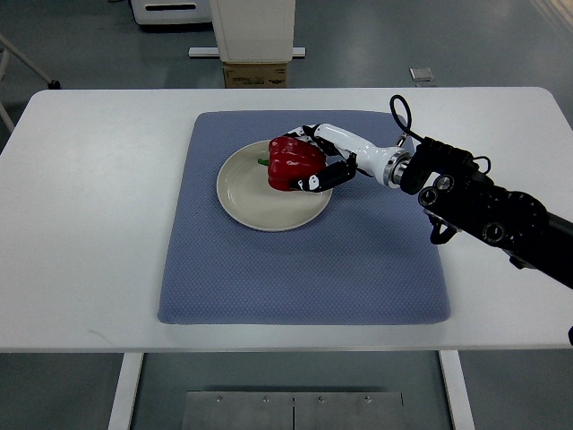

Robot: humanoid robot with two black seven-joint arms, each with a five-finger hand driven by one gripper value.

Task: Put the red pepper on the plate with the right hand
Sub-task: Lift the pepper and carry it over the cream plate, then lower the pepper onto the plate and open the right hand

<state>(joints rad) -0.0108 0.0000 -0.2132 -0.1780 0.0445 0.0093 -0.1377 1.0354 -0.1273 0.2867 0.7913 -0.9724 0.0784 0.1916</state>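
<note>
You see the white table (89, 224) under a blue mat (295, 269). On the mat, the plate (255, 202) has the red pepper (294, 163) over its 2 o'clock edge. The right hand (327, 161) has its fingers closed around the pepper. A cardboard box (255, 74) stands on the grey floor at 12 o'clock.

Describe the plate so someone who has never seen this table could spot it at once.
On the white table lies a blue-grey mat. In the mat's upper middle sits the plate, round and cream. It is the only dish there, and the right robot hand holds a red pepper over its right part.
</note>
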